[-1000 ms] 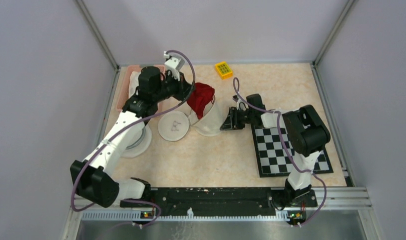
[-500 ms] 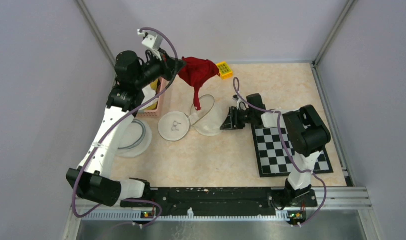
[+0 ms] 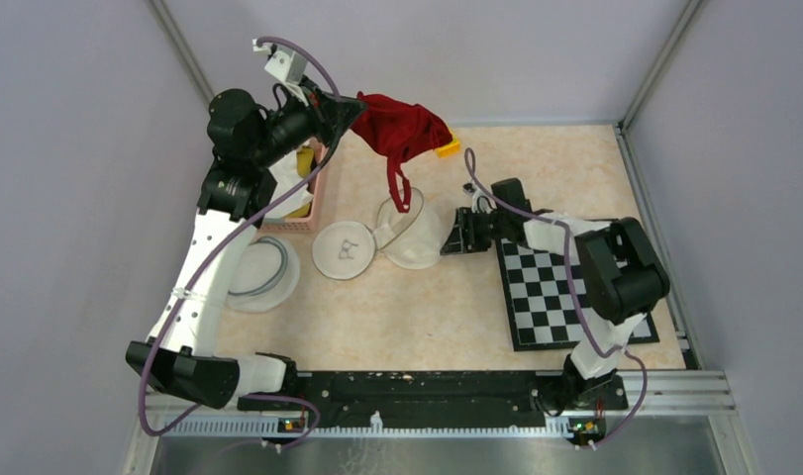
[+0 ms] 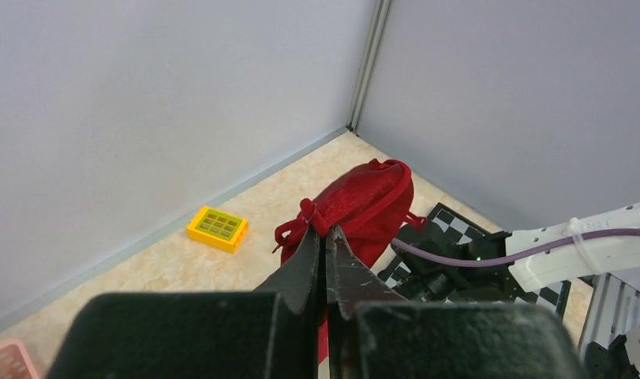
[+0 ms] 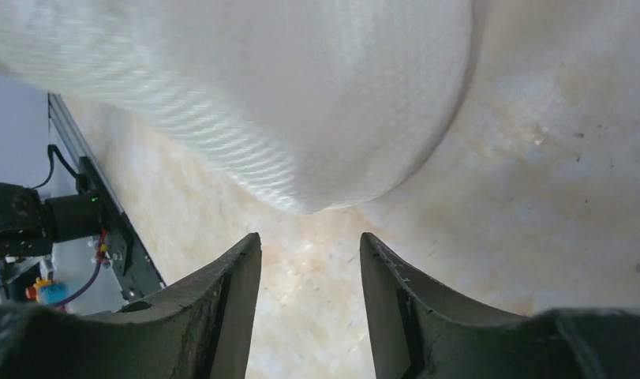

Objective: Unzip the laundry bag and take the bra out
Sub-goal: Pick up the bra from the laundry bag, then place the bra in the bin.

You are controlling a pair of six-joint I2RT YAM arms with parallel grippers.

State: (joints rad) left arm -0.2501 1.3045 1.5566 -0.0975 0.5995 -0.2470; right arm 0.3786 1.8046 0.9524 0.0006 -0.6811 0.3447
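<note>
Moved: the left arm has swung higher and further back-left than a second ago, lifting the bra [image 3: 402,129] out of the laundry bag [image 3: 412,237]. The right arm has edged back slightly.
Left fingers [image 4: 305,268]: pinched shut on a fold of the bra's edge.
Bra: red, hanging in the air near the far wall, right of the pink basket [image 3: 313,193] and partly covering the yellow block [image 3: 447,149].
Laundry bag: white mesh, lying open mid-worktop, its round flap [image 3: 343,252] spread to its left.
Right fingers [image 5: 230,300]: moderately apart with nothing between them, tips just short of the bag's bulge.
Progress: the bag looks unzipped and the bra essentially out; probably only setting it down remains.
Hidden: whether the lowest strap loop still touches the bag's mouth is unclear, and the zip itself is not visible.
</note>
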